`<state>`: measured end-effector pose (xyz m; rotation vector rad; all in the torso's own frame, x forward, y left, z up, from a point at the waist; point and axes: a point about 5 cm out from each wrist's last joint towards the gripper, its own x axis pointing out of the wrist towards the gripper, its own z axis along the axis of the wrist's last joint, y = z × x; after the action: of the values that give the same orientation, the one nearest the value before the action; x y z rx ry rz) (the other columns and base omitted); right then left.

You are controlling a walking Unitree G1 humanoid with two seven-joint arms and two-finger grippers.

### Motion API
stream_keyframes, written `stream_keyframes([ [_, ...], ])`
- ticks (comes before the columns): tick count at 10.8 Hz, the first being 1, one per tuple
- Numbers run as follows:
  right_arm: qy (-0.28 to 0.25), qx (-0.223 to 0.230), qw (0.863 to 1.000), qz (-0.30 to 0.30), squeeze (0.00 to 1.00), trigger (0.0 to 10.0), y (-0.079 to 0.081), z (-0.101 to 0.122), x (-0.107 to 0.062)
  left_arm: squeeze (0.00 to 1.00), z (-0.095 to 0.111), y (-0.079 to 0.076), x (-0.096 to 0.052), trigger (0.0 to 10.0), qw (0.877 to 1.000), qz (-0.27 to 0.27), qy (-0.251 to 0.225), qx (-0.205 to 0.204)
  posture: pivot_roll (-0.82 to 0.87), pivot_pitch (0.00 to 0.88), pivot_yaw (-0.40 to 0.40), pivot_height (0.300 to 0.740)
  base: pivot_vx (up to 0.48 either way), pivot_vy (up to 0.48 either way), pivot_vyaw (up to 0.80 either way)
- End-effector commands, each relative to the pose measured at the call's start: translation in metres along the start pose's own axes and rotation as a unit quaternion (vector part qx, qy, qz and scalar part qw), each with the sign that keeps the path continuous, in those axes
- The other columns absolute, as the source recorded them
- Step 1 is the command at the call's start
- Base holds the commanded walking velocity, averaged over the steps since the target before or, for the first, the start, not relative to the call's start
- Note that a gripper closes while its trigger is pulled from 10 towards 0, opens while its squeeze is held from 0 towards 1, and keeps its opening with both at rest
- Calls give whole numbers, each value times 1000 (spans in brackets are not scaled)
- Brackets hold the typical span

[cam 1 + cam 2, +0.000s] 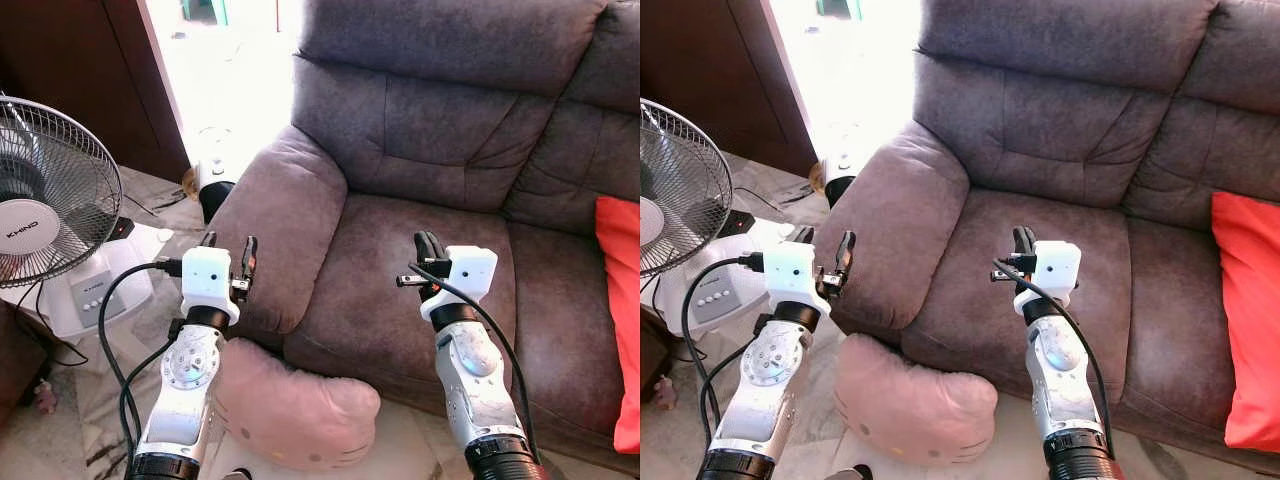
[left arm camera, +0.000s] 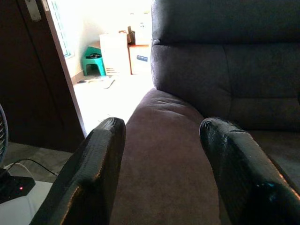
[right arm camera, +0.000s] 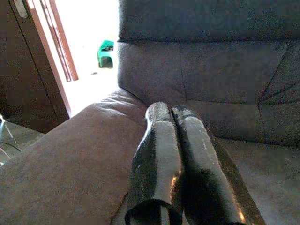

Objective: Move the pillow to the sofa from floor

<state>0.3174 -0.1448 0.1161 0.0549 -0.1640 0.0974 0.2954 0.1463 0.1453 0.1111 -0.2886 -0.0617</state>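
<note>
Silver arms, black fingers (image 2: pixel 96 173), cables

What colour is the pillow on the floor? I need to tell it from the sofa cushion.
Pale pink pillow, clearest in the right eye view.

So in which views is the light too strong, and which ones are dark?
Both eye views: the doorway is blown out white, while the sofa and pink pillow stay sharp. Both wrist views: dim sofa, glare outside; the left pincer looks open, the right pincer shut.
</note>
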Motion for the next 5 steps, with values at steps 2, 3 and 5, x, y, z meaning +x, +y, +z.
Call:
stream_keyframes([
  [2, 7, 4, 1000, 2, 0, 10000, 0, -2, -1, 0, 1, 0, 0, 10000, 1000, 2, 2, 4, 140, 162, -38, 690, 0, 0, 0],
  [3, 8, 4, 1000, 2, 0, 10000, 0, -2, -1, 0, 1, 1, 0, 10000, 1000, 3, 2, 4, 140, 163, -38, 670, 0, 0, 0],
  [5, 8, 5, 1000, 3, 0, 10000, 1, -2, -1, 0, 1, 1, 0, 10000, 1000, 3, 3, 4, 141, 165, -38, 645, 0, 0, 0],
])
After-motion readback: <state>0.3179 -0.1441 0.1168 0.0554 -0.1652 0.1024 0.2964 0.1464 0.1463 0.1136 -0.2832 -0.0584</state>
